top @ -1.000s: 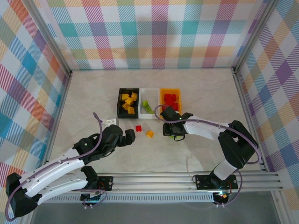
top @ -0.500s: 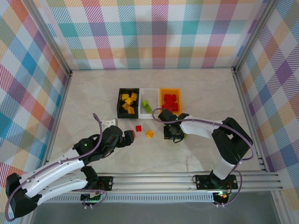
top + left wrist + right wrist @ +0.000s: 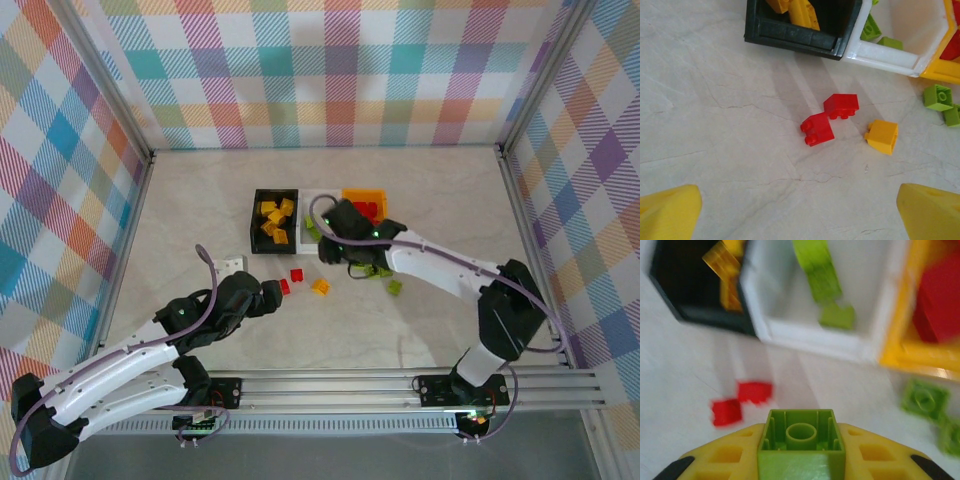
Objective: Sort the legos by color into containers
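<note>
My right gripper [image 3: 801, 440] is shut on a lime green lego [image 3: 801, 447], hollow underside facing the camera, and hangs above the table in front of the white container [image 3: 810, 337], which holds green legos. In the top view this gripper [image 3: 326, 243] sits over the white container's [image 3: 309, 247] front edge. Two red legos [image 3: 841, 105] [image 3: 817, 129] and a yellow-orange lego [image 3: 882, 135] lie on the table ahead of my open left gripper [image 3: 800, 215], which holds nothing. The black container [image 3: 273, 220] holds yellow legos and the orange-yellow container [image 3: 365, 203] holds red ones.
Several more green legos [image 3: 394, 287] [image 3: 375, 275] lie loose by the right forearm, in front of the orange-yellow container. A small white block [image 3: 238, 262] rests left of the black container. Checkered walls surround the table.
My right gripper closed on a green lego and carried it up and left from the table toward the white container. The left gripper crept slightly away from the red legos.
</note>
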Controlling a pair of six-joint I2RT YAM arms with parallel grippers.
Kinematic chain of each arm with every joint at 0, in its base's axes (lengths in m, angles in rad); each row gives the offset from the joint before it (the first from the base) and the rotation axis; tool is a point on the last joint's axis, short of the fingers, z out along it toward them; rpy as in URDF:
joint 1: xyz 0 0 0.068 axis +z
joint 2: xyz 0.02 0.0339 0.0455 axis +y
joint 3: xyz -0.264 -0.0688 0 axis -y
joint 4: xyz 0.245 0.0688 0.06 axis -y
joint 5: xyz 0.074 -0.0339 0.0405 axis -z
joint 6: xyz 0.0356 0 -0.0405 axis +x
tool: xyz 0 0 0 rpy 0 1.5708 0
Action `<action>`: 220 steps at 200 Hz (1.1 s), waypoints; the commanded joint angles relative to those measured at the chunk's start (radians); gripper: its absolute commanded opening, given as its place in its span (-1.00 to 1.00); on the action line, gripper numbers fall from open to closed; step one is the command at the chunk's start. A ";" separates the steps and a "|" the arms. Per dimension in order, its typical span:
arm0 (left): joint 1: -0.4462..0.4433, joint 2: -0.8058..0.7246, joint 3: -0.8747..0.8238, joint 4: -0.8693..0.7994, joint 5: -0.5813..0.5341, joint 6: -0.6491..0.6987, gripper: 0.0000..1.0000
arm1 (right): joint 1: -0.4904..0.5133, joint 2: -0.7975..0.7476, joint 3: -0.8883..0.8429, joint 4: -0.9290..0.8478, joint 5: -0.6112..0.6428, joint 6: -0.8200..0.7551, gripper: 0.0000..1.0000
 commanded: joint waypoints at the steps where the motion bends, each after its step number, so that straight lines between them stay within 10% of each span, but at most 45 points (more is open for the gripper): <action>1: -0.002 -0.021 -0.020 -0.049 -0.021 -0.013 1.00 | -0.043 0.144 0.130 0.007 -0.019 -0.019 -0.34; 53: -0.002 -0.006 -0.041 -0.050 0.008 -0.005 1.00 | -0.090 0.395 0.435 -0.097 0.049 -0.016 -0.21; 95: -0.002 0.100 -0.048 0.054 0.052 0.043 1.00 | -0.096 0.378 0.479 -0.057 0.026 -0.048 0.43; 220: 0.090 0.734 0.105 0.419 0.106 0.187 0.44 | -0.089 -0.153 -0.055 0.101 0.014 -0.025 0.51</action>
